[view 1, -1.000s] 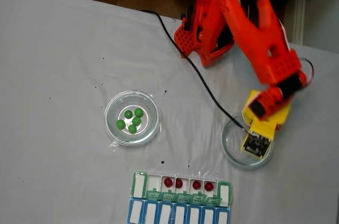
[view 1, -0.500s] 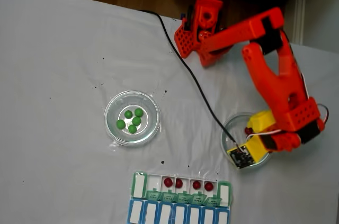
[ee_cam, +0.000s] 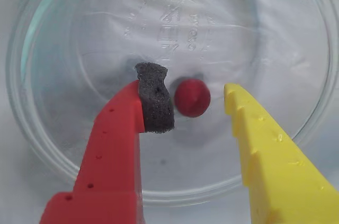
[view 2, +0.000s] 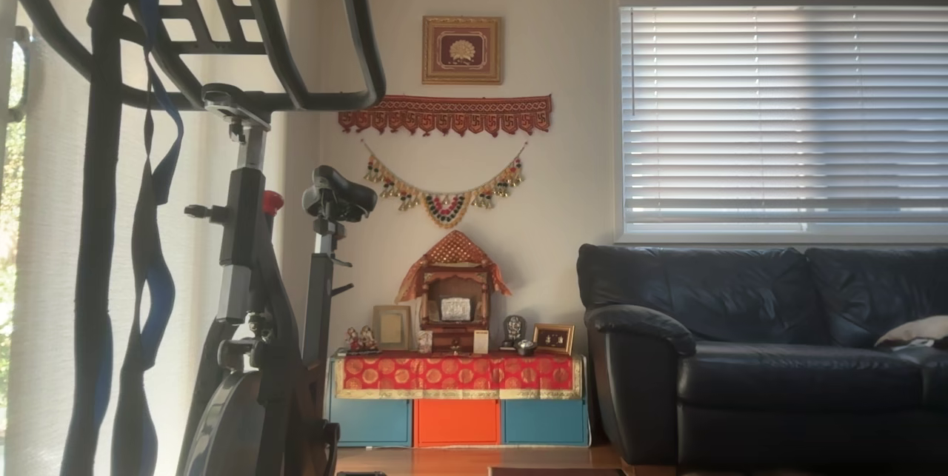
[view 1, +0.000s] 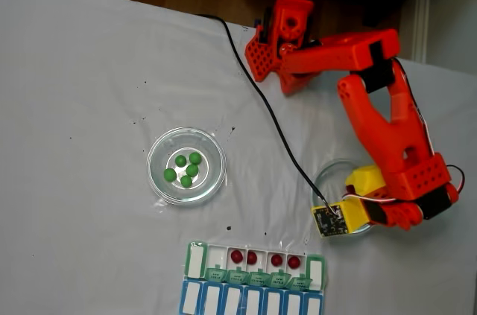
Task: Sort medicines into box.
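In the wrist view a dark red medicine ball (ee_cam: 192, 97) lies on the floor of a clear glass dish (ee_cam: 58, 144). My gripper (ee_cam: 190, 94) is open around it: the red finger's grey foam pad (ee_cam: 154, 99) stands to its left and the yellow finger (ee_cam: 249, 128) to its right, neither touching. In the fixed view the orange arm (view 1: 387, 136) bends over that dish (view 1: 322, 181) at the right. Several green balls (view 1: 185, 170) sit in the left glass dish (view 1: 160, 181). The box (view 1: 195, 261) lies at the front with several red balls (view 1: 252, 257) in its open white compartments.
The arm's base (view 1: 279, 39) stands at the table's far edge, and a black cable (view 1: 279, 125) runs from it across the white cloth to the wrist. The blue-lidded row (view 1: 246, 301) adjoins the front edge. The other view shows a living room with an exercise bike (view 2: 252, 254).
The arm has folded down and swung toward the front of the right dish. The wrist now sits lower over the dish. Balls and box have not moved.
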`<state>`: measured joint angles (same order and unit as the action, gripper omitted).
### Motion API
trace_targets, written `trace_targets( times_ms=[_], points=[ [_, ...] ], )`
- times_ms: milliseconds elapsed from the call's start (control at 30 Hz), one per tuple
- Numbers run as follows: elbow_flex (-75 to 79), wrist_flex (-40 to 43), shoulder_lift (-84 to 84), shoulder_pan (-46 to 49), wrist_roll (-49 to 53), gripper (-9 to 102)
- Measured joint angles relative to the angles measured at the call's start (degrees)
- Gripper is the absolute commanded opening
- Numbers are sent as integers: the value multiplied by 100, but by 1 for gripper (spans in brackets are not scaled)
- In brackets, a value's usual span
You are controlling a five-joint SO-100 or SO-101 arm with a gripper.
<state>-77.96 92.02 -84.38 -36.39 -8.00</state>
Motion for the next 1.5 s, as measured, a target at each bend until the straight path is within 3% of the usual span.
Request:
trace_targets(
  times_ms=[533, 1133, 1500],
  points=[
    [149, 360, 396, -26, -185, 17],
    [-422, -694, -176, -26, -1169, 20],
    [-448, -448, -264, -70, -1573, 19]
  ],
)
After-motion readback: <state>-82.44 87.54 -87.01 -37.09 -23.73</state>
